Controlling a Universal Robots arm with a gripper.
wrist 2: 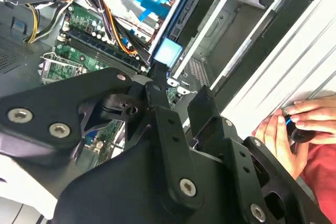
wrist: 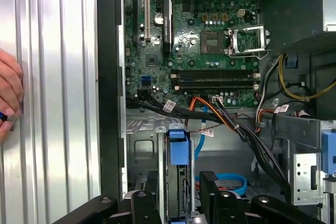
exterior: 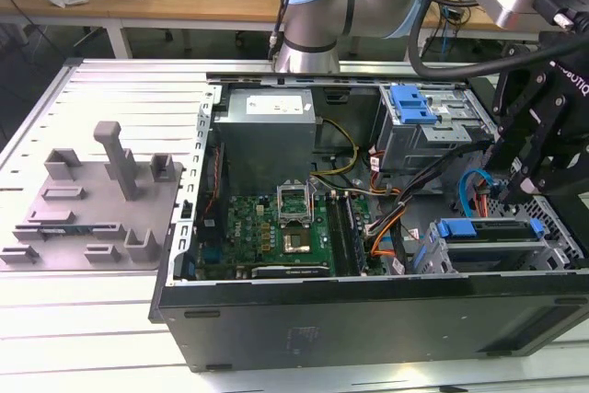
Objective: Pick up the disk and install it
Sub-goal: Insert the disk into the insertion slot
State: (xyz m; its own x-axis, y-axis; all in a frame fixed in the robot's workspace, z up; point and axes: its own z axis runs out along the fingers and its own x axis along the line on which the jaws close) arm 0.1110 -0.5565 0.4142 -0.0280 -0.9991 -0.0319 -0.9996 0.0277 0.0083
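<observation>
The disk (exterior: 488, 232), a flat silver-grey metal drive in a blue plastic carrier, stands on edge in the grey metal drive cage (exterior: 552, 255) at the corner of the open black computer case (exterior: 368, 310), towards the exterior view's right. In the exterior view it shows as a long narrow strip with a blue plastic piece at each end. In the first wrist view the disk (wrist: 178, 177) is seen edge-on: a thin dark body between pale metal rails, capped by a bright blue tab. In the second wrist view that tab (wrist 2: 168, 53) lies just beyond one fingertip.

The black tool (exterior: 515, 192) hangs just over the disk's end. In both wrist views its two fingers stand apart with a gap between them (wrist: 177, 192) (wrist 2: 179, 85), one on each side of the carrier's line, clamping nothing.

A green motherboard (exterior: 276, 227) lies on the case floor. A grey moulded plastic tray (exterior: 92, 200) rests on the ribbed metal surface (exterior: 110, 347), well apart from the disk. A person's hand (wrist: 10, 95) rests on that surface beside the case.
</observation>
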